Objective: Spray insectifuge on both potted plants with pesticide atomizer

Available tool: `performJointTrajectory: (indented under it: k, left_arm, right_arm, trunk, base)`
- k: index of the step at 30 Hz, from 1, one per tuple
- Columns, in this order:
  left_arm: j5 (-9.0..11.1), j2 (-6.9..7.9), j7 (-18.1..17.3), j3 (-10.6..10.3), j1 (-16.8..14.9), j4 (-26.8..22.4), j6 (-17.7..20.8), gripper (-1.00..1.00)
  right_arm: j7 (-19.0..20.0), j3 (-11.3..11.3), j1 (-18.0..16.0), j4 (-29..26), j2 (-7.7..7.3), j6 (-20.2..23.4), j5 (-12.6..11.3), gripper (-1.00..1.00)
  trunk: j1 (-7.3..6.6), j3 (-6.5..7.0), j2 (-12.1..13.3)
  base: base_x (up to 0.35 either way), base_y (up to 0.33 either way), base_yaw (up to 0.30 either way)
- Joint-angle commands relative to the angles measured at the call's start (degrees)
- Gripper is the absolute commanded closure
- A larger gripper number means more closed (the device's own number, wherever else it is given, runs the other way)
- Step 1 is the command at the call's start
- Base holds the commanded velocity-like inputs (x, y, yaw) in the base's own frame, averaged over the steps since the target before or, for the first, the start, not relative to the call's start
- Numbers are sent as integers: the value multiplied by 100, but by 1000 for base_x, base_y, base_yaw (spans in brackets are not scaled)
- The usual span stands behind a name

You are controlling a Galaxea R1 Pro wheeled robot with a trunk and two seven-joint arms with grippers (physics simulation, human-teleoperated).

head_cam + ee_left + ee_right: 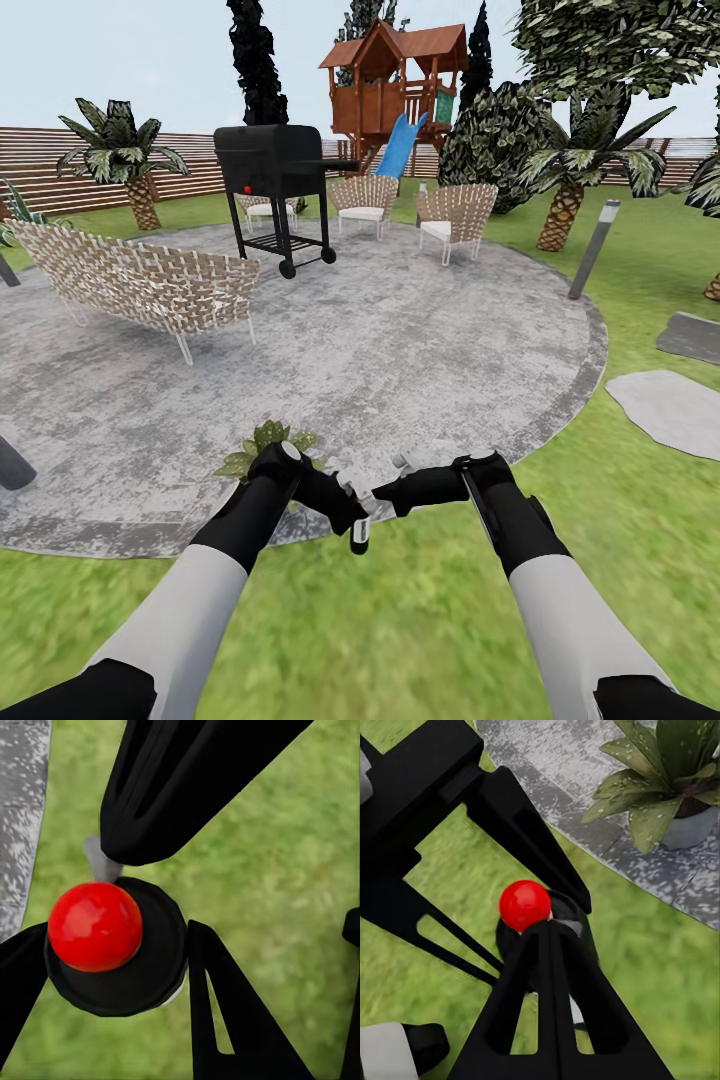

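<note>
The left gripper [112, 967] is clamped on the pesticide atomizer [95, 926], red top up, over the lawn [400, 610]. No label text is readable. The right gripper [547, 937] sits right beside it, closed or not is unclear. A potted plant [262, 445] sits at 11 o'clock on the patio [400, 350] edge.

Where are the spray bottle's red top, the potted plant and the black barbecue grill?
pesticide atomizer [95, 926]: left wrist view, on its red top.
potted plant [664, 765]: right wrist view, on a speckled leaf.
grill [268, 160]: head view, on its black lid.
</note>
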Motion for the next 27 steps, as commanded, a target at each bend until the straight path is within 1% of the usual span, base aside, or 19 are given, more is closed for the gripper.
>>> performJointTrajectory:
  k: [1, 4, 7, 8, 10, 11, 14, 17, 18, 19, 21, 22, 24, 25, 27]
  left_arm:
    - [-34, -2, -26, 4, -3, -5, 54, 100]
    - [-65, -2, -15, 19, -3, 17, 40, 100]
    - [-110, -2, 122, 37, -3, 83, 36, 100]
    - [-143, 57, 209, 42, -3, 181, 33, 100]
    - [-156, 243, 271, 48, -3, 277, 28, 100]
    - [-162, 297, 287, 52, -2, 295, 28, 100]
    - [-169, 536, 389, 68, -3, 320, 28, 100]
    - [-171, 623, 483, 71, -2, 324, 34, 100]
    - [-166, 639, 698, 73, -1, 325, 47, 100]
    - [-155, 638, 957, 78, -2, 330, 58, 100]
    - [-115, 617, 1275, 127, 3, 333, 66, 100]
    - [-95, 541, 1375, 177, 15, 332, 68, 100]
    - [-69, 462, 1417, 198, 42, 328, 74, 100]
    - [-17, 422, 1430, 203, 56, 330, 77, 100]
    - [120, 386, 1459, 208, 89, 333, 78, 100]
  right_arm:
    - [34, -7, -3, -9, 1, 45, 36, 100]
    - [38, -7, -3, -9, -4, 44, 36, 100]
    - [40, -7, -3, -9, -10, 45, 36, 100]
    - [40, -7, -3, -9, -13, 40, 36, 100]
    - [40, -5, -3, -9, -14, 37, 36, 100]
    - [40, -6, -3, -9, -14, 37, 36, 100]
    - [42, -24, -3, -2, -28, 35, 36, 100]
    - [39, -31, -3, 23, -59, 29, 36, 100]
    - [29, -43, 0, 49, -69, 18, 45, 100]
    - [18, -59, 3, 61, -72, -66, 49, -100]
    - [10, -88, 5, 73, -89, -337, 58, -100]
    - [4, -103, 5, 76, -223, -490, 61, -100]
    - [-6, -116, 6, 75, -457, -553, 60, -100]
    - [-15, -152, 6, 74, -610, -574, 60, -100]
    - [-76, -295, 6, 71, -729, -590, 60, -100]
  trunk:
    - [-1, -5, -2]
    - [-1, -5, -2]
    - [-1, -5, -2]
    - [-1, -5, -2]
    - [-1, -5, -2]
    - [-1, -5, -2]
    - [-1, -5, -2]
    - [-1, -5, -2]
    - [-1, -5, -2]
    - [-1, -5, -2]
    - [-1, -5, -2]
    - [-1, -5, -2]
    - [-1, -5, -2]
    - [-1, -5, -2]
    - [-1, -5, -2]
  base:
    - [0, 0, 0]
    - [0, 0, 0]
    - [0, 0, 0]
    - [0, 0, 0]
    - [0, 0, 0]
    - [0, 0, 0]
    - [0, 0, 0]
    - [0, 0, 0]
    - [0, 0, 0]
    - [0, 0, 0]
    - [0, 0, 0]
    - [0, 0, 0]
    - [0, 0, 0]
    - [0, 0, 0]
    - [0, 0, 0]
